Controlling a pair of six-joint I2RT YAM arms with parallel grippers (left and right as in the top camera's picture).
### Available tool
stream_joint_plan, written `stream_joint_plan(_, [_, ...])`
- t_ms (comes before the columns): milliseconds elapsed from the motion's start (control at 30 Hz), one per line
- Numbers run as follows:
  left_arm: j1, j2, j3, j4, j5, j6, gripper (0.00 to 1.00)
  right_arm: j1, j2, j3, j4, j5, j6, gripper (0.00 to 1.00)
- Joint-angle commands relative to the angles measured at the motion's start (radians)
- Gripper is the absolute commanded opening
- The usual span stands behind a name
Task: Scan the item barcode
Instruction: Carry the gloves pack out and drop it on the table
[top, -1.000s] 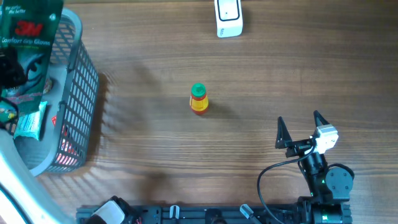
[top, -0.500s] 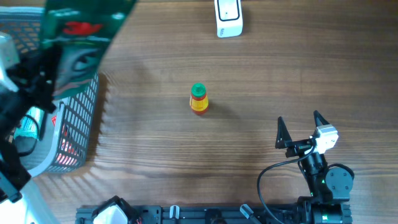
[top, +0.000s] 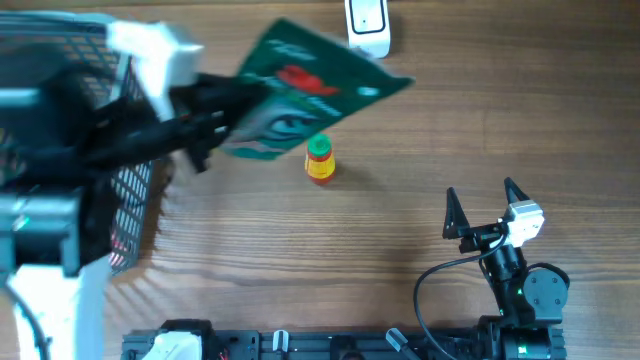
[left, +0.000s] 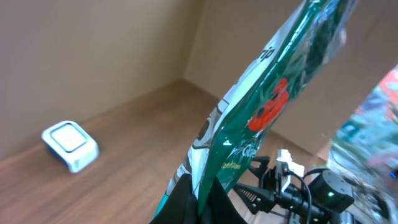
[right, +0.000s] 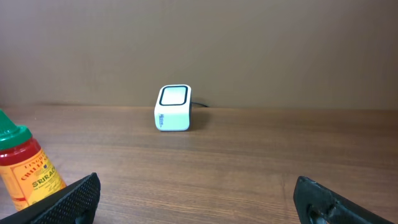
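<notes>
The item is a flat green glove package (top: 305, 85) with red print. My left gripper (top: 228, 118) is shut on its lower edge and holds it in the air above the table's middle. In the left wrist view the package (left: 267, 118) rises steeply from my black fingers (left: 180, 202). The white barcode scanner (top: 367, 28) sits at the table's far edge, just beyond the package's upper corner, and also shows as the scanner (left: 69, 145) and the scanner (right: 173, 108). My right gripper (top: 487, 205) rests open at the near right with nothing in it.
A small sriracha bottle (top: 319, 160) with a green cap stands upright just below the held package; the same bottle (right: 25, 168) shows left of my right gripper (right: 199, 205). A grey mesh basket (top: 135, 205) stands at the left edge, partly hidden by my left arm.
My left arm has lifted the green package out of the basket and swung it right, over the middle of the table toward the scanner. The right arm has not moved.
</notes>
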Motion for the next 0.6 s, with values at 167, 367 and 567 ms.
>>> stream_joint_plan(167, [-0.386, 0.230, -0.002, 0.217, -0.490, -0.393, 0.04, 0.005, -0.010, -0.001, 0.003, 0.013, -0.009, 1.00])
stream_joint_plan(367, [-0.537, 0.405, -0.002, 0.292, -0.684, -0.660, 0.04, 0.005, -0.010, -0.001, 0.003, 0.013, -0.009, 1.00])
stream_joint_plan(567, [-0.624, 0.584, -0.002, 0.290, -0.859, -0.866, 0.04, 0.005, -0.010, -0.001, 0.003, 0.013, -0.009, 1.00])
